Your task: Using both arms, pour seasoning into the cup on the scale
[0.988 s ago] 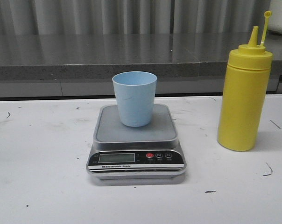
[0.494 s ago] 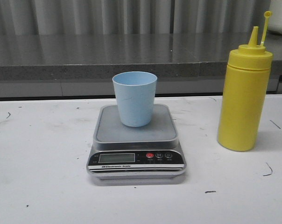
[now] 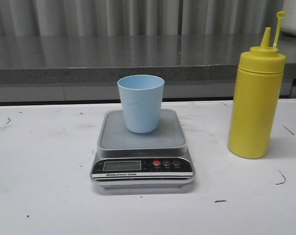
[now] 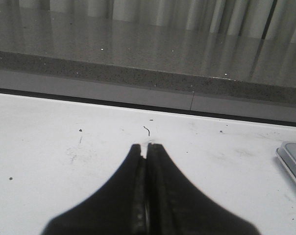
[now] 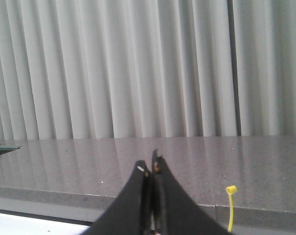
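On the table's right side the seasoning (image 3: 256, 103) is standing upright, long axis vertical, beside the scale (image 3: 142, 152) carrying the cup (image 3: 140, 103), nearer the right gripper (image 5: 151, 169), both it and left gripper (image 4: 147, 149) sitting closed, empty.

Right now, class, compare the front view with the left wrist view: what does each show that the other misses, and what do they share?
Only the front view shows the light blue cup standing on the scale, the scale's display and red button, and the yellow seasoning bottle.

Only the left wrist view shows the left hand, its fingers pressed together.

Both show the white table, the grey ledge behind it, and the scale, though the wrist view catches only its corner.
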